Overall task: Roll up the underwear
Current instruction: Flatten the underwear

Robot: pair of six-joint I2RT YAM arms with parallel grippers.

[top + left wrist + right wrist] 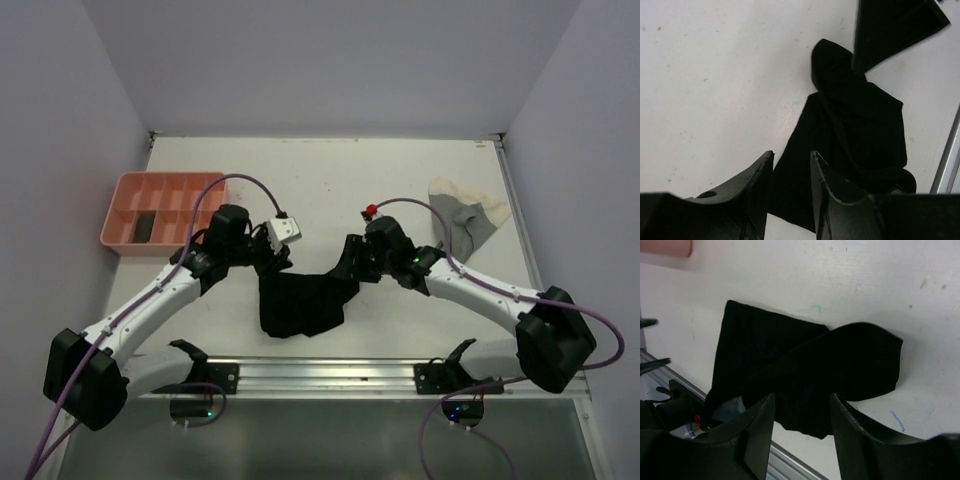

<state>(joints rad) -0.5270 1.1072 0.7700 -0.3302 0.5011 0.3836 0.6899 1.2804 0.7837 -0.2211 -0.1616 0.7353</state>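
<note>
A black underwear (300,305) lies crumpled on the white table between my two arms. My left gripper (274,264) hangs over its far left corner. In the left wrist view the jaws (792,156) stand a little apart with the black cloth (860,125) showing in the gap. My right gripper (350,262) hangs over its far right corner. Its jaws (802,399) stand wider apart above a fold of the cloth (805,370). A cream and grey underwear (466,214) lies flat at the back right. A small black roll (146,226) sits in a compartment of the pink tray (125,190).
The pink tray stands at the left edge of the table. A metal rail (330,373) runs along the near edge, just in front of the black cloth, and shows in the right wrist view (790,460). White walls close the table at the back and sides.
</note>
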